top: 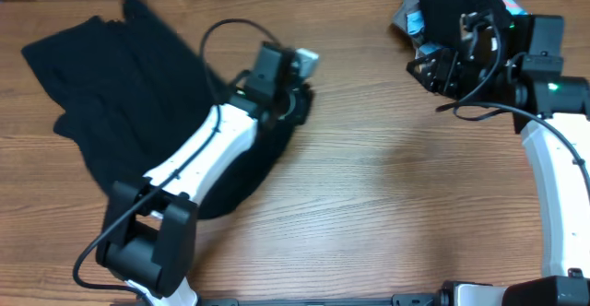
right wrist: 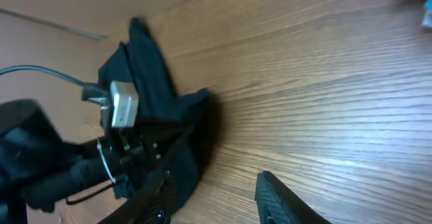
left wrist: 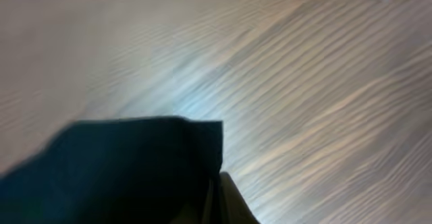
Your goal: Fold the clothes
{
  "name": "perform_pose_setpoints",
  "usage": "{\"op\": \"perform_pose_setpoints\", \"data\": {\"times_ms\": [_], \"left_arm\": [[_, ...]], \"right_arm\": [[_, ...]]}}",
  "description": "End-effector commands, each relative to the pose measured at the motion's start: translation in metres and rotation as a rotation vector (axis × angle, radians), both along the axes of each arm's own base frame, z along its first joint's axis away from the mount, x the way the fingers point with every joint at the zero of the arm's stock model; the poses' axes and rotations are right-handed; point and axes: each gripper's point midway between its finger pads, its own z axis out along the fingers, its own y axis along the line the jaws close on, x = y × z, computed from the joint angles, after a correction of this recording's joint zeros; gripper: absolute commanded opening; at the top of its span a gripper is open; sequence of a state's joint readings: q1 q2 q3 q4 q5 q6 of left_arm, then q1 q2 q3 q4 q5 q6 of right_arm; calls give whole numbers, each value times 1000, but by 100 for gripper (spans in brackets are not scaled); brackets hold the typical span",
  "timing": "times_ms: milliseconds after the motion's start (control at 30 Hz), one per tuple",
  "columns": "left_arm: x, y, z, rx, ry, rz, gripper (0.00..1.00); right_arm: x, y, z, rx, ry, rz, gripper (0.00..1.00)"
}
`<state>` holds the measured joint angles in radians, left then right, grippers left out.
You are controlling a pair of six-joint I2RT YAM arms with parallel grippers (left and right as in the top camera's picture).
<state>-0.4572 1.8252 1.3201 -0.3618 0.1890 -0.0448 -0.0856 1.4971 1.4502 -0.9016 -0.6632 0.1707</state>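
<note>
The clothes, a large black garment, lie crumpled across the left half of the wooden table. My left arm reaches over them, and its gripper is shut on the garment's right edge. In the left wrist view the black fabric fills the lower left and runs into the closed jaws of the left gripper. My right gripper hovers at the far right, well apart from the garment. In the right wrist view the right gripper is open with only bare wood between its fingers, and the clothes lie further off.
A heap of other garments, grey and light blue, sits at the back right corner under my right arm. The left arm's cable loops above the black fabric. Bare table stretches between the two arms.
</note>
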Motion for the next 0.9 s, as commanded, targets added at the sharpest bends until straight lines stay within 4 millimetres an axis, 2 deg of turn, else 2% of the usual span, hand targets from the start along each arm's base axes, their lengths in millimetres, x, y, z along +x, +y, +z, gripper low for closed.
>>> {"op": "perform_pose_setpoints", "data": {"times_ms": [0, 133, 167, 200, 233, 267, 300, 367, 500, 667, 767, 867], "left_arm": [[14, -42, 33, -99, -144, -60, 5], [30, -75, 68, -200, -323, -99, 8], [32, -80, 76, -222, -360, -104, 18], [35, -83, 85, -239, -393, -104, 32], [37, -84, 90, -250, -414, -103, 59], [40, -84, 96, -256, -427, -101, 77], [43, -81, 101, -258, -433, -95, 100], [50, -72, 108, -249, -426, -75, 100], [64, -35, 130, -201, -368, -6, 100], [67, 42, 161, -114, -224, 126, 100], [58, 94, 166, -56, -120, 216, 100], [53, 146, 165, -24, -44, 319, 100]], "right_arm": [[4, -6, 16, -25, -53, -4, 44], [4, -6, 17, -25, -54, -4, 44], [4, -6, 17, -25, -55, -5, 45], [5, -6, 17, -25, -57, -5, 51], [5, -6, 17, -25, -57, -5, 53], [5, -6, 17, -25, -57, -5, 54], [4, -6, 17, -25, -54, -5, 54], [4, -6, 16, -25, -52, -5, 55], [3, -5, 16, -24, -47, -4, 58], [-9, 6, 3, -51, 24, 13, 58], [-17, 14, -16, -135, 93, 13, 59], [-26, 34, -35, -200, 158, 57, 60]]}}
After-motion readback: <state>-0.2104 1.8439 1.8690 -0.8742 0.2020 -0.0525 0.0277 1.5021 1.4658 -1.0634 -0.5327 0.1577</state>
